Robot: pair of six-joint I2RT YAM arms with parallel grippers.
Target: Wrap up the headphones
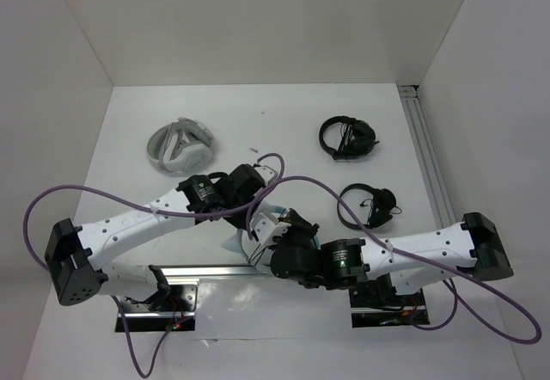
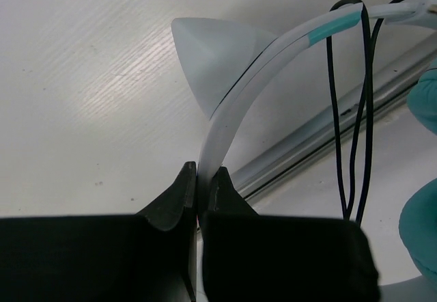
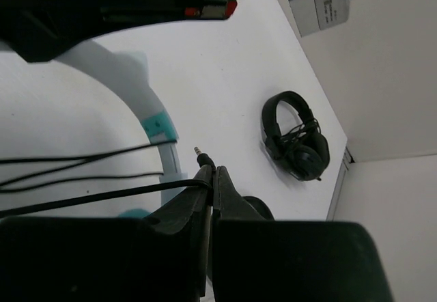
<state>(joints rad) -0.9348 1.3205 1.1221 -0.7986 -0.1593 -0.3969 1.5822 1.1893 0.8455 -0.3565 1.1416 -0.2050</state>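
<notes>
The headphones have a pale white-blue headband [image 2: 235, 107] with an ear-like point [image 2: 212, 52], teal ear cups [image 2: 423, 230] and a thin black cable [image 2: 355, 124]. My left gripper [image 2: 202, 179] is shut on the headband and holds it above the table. My right gripper [image 3: 210, 173] is shut on the cable just behind its jack plug [image 3: 202, 157]. The cable runs in loops across the headband [image 3: 130, 76]. In the top view both grippers, left [image 1: 262, 186] and right [image 1: 288, 223], meet at the table's near middle. They hide most of the headphones [image 1: 234, 244].
Grey-white folded headphones [image 1: 180, 146] lie at the back left. Two black headphones lie at the right, one further back [image 1: 348, 136] and one nearer [image 1: 369, 205]. A metal rail [image 1: 427, 152] runs along the right wall. Purple arm cables loop over the near area.
</notes>
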